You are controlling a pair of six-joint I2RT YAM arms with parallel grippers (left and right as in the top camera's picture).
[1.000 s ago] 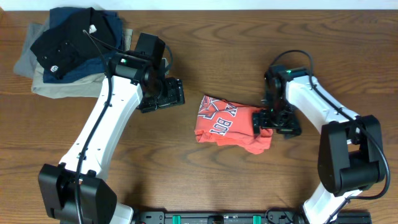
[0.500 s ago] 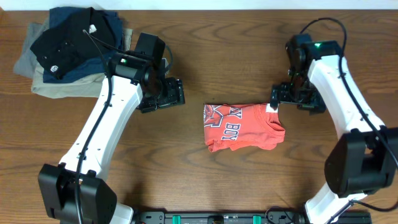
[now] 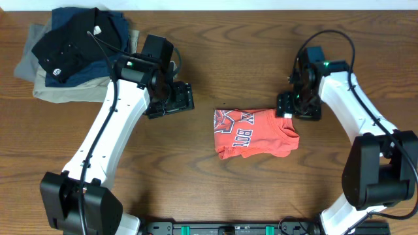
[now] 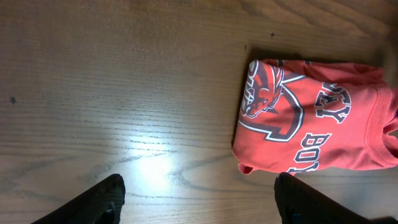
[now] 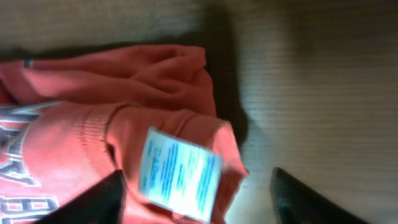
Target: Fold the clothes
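The coral-red T-shirt [image 3: 256, 133] lies folded into a small rectangle on the wooden table, its dark blue lettering facing up at its left end. My right gripper [image 3: 297, 106] is open just above the shirt's far right corner. In the right wrist view the shirt's edge [image 5: 93, 124] and its white care label [image 5: 180, 171] lie between my open fingers [image 5: 202, 199]. My left gripper [image 3: 171, 100] is open and empty, hovering to the left of the shirt. The left wrist view shows the shirt [image 4: 311, 118] ahead of the open fingers [image 4: 199, 199].
A stack of folded garments [image 3: 72, 52], black and navy on top of khaki-grey, sits at the far left corner of the table [image 3: 196, 170]. A black rail [image 3: 228, 228] runs along the near edge.
My right gripper let go of the shirt's right end, lifted away to the far right, then moved back left over the shirt's corner. The shirt was shifted right and straightened. The left arm stayed still.
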